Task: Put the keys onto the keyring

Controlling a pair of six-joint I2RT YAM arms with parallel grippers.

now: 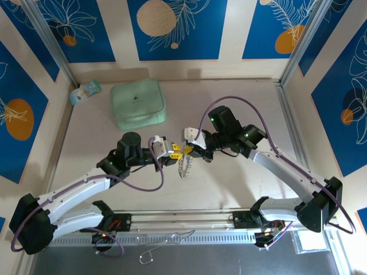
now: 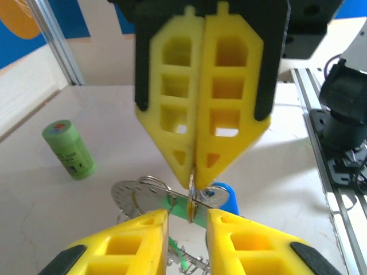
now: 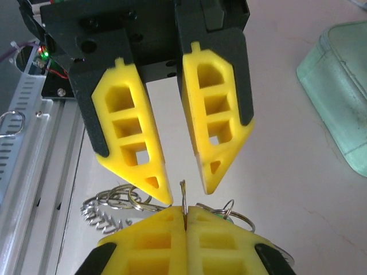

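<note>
My right gripper (image 1: 187, 150) (image 3: 184, 209) is shut on a thin silvery ring (image 3: 183, 193), held edge-on above the table; this ring belongs to the keyring bunch (image 1: 184, 166) hanging under it. In the left wrist view the right gripper (image 2: 193, 169) pinches that ring (image 2: 191, 200) from above. Behind the ring hang a blue key head (image 2: 230, 195), a green key head (image 2: 175, 201) and a round metal tag (image 2: 129, 195). My left gripper (image 1: 172, 150) (image 2: 187, 213) is open, its fingertips either side of the ring without touching. The left gripper (image 3: 186, 192) faces the right one.
A mint-green square case (image 1: 137, 103) (image 3: 344, 97) lies at the back of the table. An upright green cylinder (image 2: 69, 149) stands to the left. A small packet (image 1: 86, 91) lies at the back left corner. A metal rail (image 1: 183, 215) runs along the near edge.
</note>
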